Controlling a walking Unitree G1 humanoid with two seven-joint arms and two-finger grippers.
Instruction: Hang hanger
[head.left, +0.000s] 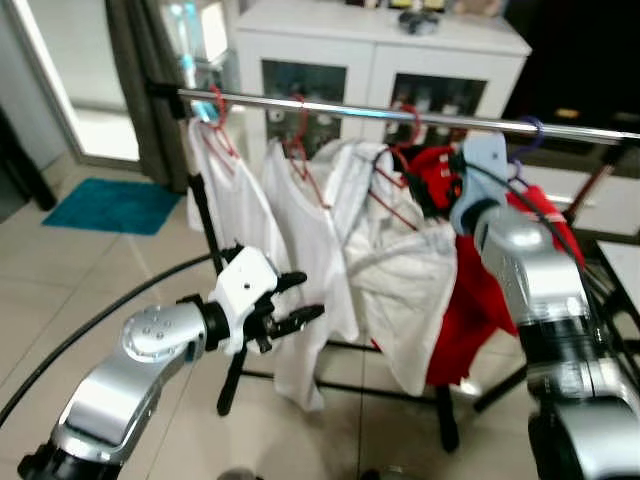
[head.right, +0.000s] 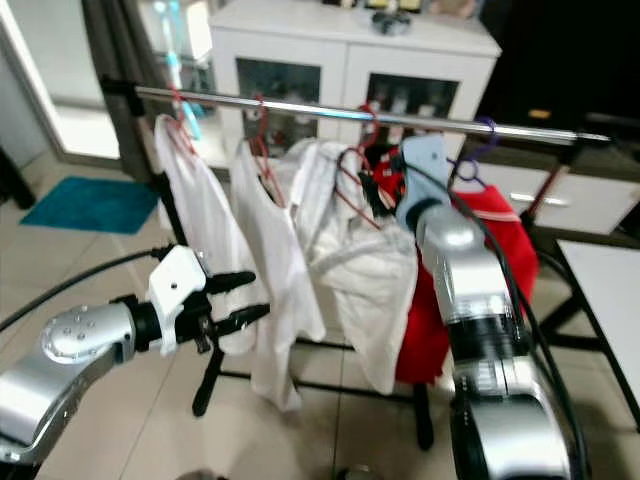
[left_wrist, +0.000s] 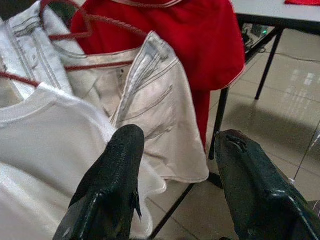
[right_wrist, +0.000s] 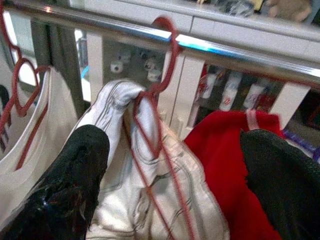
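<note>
Right gripper (right_wrist: 175, 165) raised to the rail (head.left: 400, 112), fingers spread wide with nothing gripped; the red hanger (right_wrist: 162, 75) carrying the cream shirt (right_wrist: 150, 190) sits hooked on the rail between its fingers, red garment (right_wrist: 225, 150) beside that. Left gripper (head.left: 295, 305) hovers low with fingers parted and empty, white tee (head.left: 300, 230) just beyond its tips.

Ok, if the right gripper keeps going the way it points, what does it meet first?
Probably the red hanger carrying the white shirt, which lies between the open right gripper's fingers, with the rail just above. Depth is unclear.
</note>
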